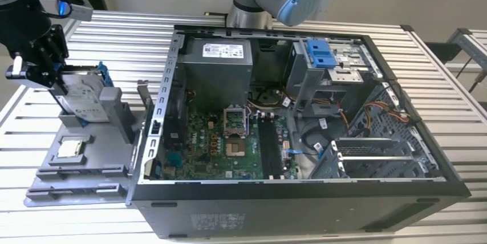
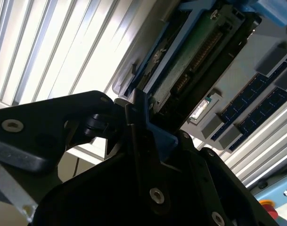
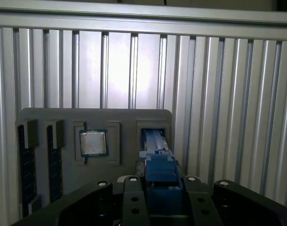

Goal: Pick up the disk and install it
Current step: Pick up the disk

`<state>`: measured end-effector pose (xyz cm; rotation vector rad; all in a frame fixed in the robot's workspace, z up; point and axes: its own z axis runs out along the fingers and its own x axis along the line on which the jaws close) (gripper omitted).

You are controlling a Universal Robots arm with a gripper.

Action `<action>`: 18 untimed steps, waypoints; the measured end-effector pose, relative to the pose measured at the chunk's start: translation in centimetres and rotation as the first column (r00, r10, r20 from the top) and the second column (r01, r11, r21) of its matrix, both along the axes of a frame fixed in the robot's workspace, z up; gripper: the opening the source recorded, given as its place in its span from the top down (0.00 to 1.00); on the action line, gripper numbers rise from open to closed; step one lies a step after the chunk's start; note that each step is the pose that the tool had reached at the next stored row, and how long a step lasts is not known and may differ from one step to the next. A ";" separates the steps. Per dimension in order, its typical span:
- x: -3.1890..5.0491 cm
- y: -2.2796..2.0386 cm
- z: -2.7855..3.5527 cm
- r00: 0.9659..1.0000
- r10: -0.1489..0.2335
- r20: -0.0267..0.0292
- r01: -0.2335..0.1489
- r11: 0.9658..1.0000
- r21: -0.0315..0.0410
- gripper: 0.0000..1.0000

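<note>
Metal of the open computer case (image 1: pixel 304 210) is lying just beside the grey parts tray (image 1: pixel 45 190), so the disk (image 1: pixel 82 101), standing on edge at its tray slot, could be catching a wall. The gripper (image 3: pixel 160 188) is clamping only its blue bracket (image 3: pixel 157 162), which may be slipping; pad contact is lying hidden behind it.
</note>
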<state>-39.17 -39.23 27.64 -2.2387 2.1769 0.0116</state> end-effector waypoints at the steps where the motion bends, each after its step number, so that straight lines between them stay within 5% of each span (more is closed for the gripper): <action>1: 0.00 0.00 0.01 1.000 0.000 0.000 0.000 1.000 0.000 1.00; 18: 0.00 0.00 0.40 1.000 0.000 0.000 0.000 1.000 0.000 1.00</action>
